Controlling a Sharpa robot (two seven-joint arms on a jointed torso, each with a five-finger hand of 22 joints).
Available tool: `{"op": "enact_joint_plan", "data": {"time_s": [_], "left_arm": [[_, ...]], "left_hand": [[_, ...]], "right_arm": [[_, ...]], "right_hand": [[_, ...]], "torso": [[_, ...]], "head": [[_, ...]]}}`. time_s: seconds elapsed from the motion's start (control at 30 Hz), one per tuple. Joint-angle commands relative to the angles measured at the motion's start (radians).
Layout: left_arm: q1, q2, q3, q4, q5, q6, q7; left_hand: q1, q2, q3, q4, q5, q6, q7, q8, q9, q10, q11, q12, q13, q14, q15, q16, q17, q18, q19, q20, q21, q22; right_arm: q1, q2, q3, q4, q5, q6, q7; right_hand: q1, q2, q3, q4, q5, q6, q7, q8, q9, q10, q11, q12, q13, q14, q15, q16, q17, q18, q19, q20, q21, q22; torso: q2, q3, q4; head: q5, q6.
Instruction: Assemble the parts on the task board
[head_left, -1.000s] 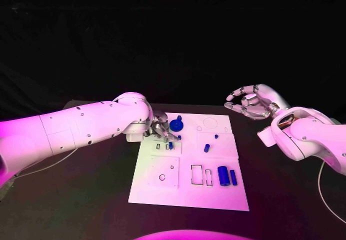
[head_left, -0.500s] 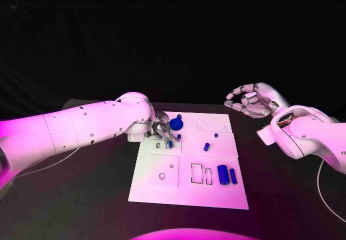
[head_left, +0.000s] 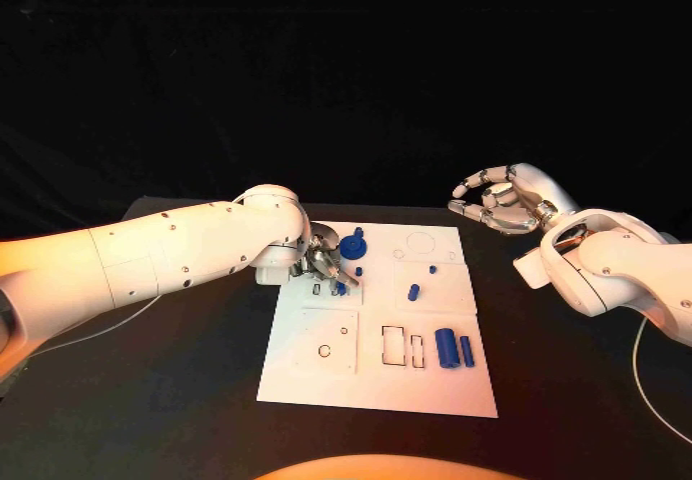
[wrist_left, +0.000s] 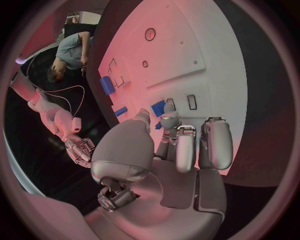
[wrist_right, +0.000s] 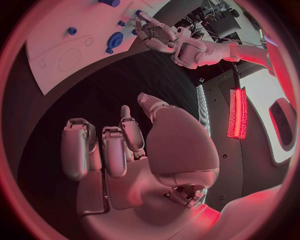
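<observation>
We see the flat white rectangular task board lying in the middle of the matte black table, its surface marked with thin dark outlines of rectangles and circles. Our left silver hand sits low over the board's far left part, fingers pointing down, and a small blue part shows at its fingertips beside two small rectangular slots; in the left wrist view this blue piece lies just past the fingers, but we cannot tell whether the hand pinches it or only touches it. Right next to that hand stands a round blue disc-shaped part with a short stem. Nearer the board's middle lie two tiny blue pegs, one farther from us and one closer. Toward the near right of the board, a thicker blue cylinder and a thinner blue rod lie side by side, just beside two outlined rectangular recesses.

Our right silver hand is raised off to the right beyond the board's far corner, well apart from every part, its smooth metallic fingers curled loosely inward and apart with nothing in them. The broad white left arm hides the table left of the board.
</observation>
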Motion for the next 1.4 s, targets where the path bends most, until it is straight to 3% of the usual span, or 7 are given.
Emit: {"op": "enact_joint_plan", "data": {"time_s": [0.03, 0.3, 0.53, 0.83, 0.97, 1.17, 1.4], "left_arm": [[0.0, 0.002, 0.0, 0.001, 0.012, 0.025, 0.0], [0.0, 0.002, 0.0, 0.001, 0.026, 0.02, 0.001], [0.0, 0.002, 0.0, 0.001, 0.031, 0.019, 0.002], [0.0, 0.001, 0.0, 0.001, 0.037, 0.021, 0.003], [0.0, 0.001, 0.0, 0.001, 0.051, 0.02, 0.004], [0.0, -0.007, 0.0, 0.003, 0.104, -0.003, 0.006], [0.0, -0.037, 0.003, 0.022, 0.188, -0.063, 0.011]], "left_hand": [[0.014, 0.002, -0.004, 0.001, 0.0, -0.008, 0.001, 0.004, 0.002, -0.005, 0.0, 0.005, 0.001, 0.1, -0.006, 0.006, 0.252, -0.014, 0.006, 0.002, 0.005, 0.003], [0.082, 0.026, 0.027, -0.003, 0.0, -0.015, 0.002, 0.002, 0.005, -0.011, 0.0, 0.004, -0.002, 0.1, -0.006, 0.007, 0.253, -0.014, 0.005, 0.002, 0.007, 0.006], [0.149, 0.014, 0.111, -0.001, 0.001, -0.019, -0.001, -0.011, 0.001, -0.017, -0.003, 0.003, -0.003, 0.1, -0.008, 0.007, 0.253, -0.014, 0.004, 0.0, 0.009, 0.01], [0.115, -0.091, 0.391, -0.001, -0.001, -0.011, -0.001, -0.02, 0.002, -0.021, -0.006, 0.0, -0.007, 0.1, -0.008, 0.006, 0.253, -0.014, 0.003, -0.001, 0.01, 0.014], [0.055, -0.162, 0.603, -0.024, 0.002, -0.012, 0.0, -0.003, 0.021, -0.018, -0.005, 0.0, -0.01, 0.1, -0.009, 0.006, 0.252, -0.014, 0.003, 0.0, 0.01, 0.017], [0.001, -0.173, 0.796, -0.124, 0.002, -0.022, -0.005, 0.037, 0.06, -0.011, -0.008, 0.0, -0.012, 0.099, -0.013, 0.003, 0.249, -0.014, 0.003, -0.004, 0.009, 0.018], [-0.044, -0.181, 0.878, -0.197, 0.003, -0.027, -0.012, 0.075, 0.09, -0.006, -0.014, -0.002, -0.017, 0.098, -0.017, 0.001, 0.247, -0.014, 0.003, -0.005, 0.008, 0.019]], "right_arm": [[0.0, 0.001, 0.0, 0.0, -0.004, 0.002, -0.001], [0.0, 0.002, 0.0, -0.002, -0.005, 0.002, -0.002], [0.0, 0.002, 0.0, -0.003, -0.005, 0.002, -0.003], [0.0, 0.003, 0.0, -0.006, -0.006, 0.004, -0.006], [-0.001, 0.004, 0.0, -0.008, -0.007, 0.006, -0.007], [-0.001, 0.005, 0.0, -0.009, -0.007, 0.01, -0.009], [-0.002, 0.004, -0.001, -0.013, -0.007, 0.015, -0.013]], "right_hand": [[0.008, 0.001, 0.004, 0.001, 0.003, -0.007, 0.002, 0.002, 0.001, -0.003, -0.002, 0.0, 0.001, 0.068, 0.002, -0.004, 0.115, 0.016, 0.005, -0.001, -0.006, 0.014], [0.01, 0.001, 0.006, -0.001, 0.004, -0.007, 0.001, 0.003, 0.001, -0.003, -0.002, 0.0, 0.0, 0.068, 0.002, -0.004, 0.115, 0.017, 0.005, -0.001, -0.007, 0.013], [0.01, 0.001, 0.006, -0.001, 0.004, -0.007, 0.001, 0.003, 0.001, -0.003, -0.002, 0.0, 0.0, 0.068, 0.002, -0.004, 0.115, 0.017, 0.005, -0.001, -0.007, 0.013], [0.011, 0.001, 0.007, -0.001, 0.004, -0.008, 0.002, 0.005, 0.001, -0.002, -0.002, 0.0, 0.0, 0.068, 0.002, -0.004, 0.115, 0.017, 0.005, -0.002, -0.008, 0.012], [0.012, 0.001, 0.007, -0.002, 0.005, -0.008, 0.002, 0.005, 0.001, -0.002, -0.002, 0.0, 0.0, 0.068, 0.002, -0.004, 0.115, 0.017, 0.005, -0.002, -0.008, 0.013], [0.013, 0.001, 0.008, -0.002, 0.006, -0.009, 0.002, 0.005, 0.001, -0.003, -0.002, -0.001, -0.001, 0.068, 0.002, -0.005, 0.113, 0.017, 0.005, -0.002, -0.009, 0.011], [0.013, 0.001, 0.008, -0.002, 0.006, -0.009, 0.002, 0.006, 0.001, -0.003, -0.002, -0.002, -0.001, 0.068, 0.002, -0.005, 0.113, 0.017, 0.005, -0.002, -0.009, 0.011]], "torso": [[-0.001, -0.0001, -0.0001], [-0.001, 0.0002, -0.0002], [0.0, 0.0002, -0.0001], [0.001, 0.0002, -0.0002], [0.0, 0.0002, -0.0007], [0.0, 0.0005, 0.0003], [-0.001, 0.0013, 0.0022]], "head": [[0.0, -0.001], [0.0, -0.002], [-0.001, -0.003], [0.0, -0.005], [-0.001, -0.005], [-0.001, -0.005], [0.0, -0.005]]}}
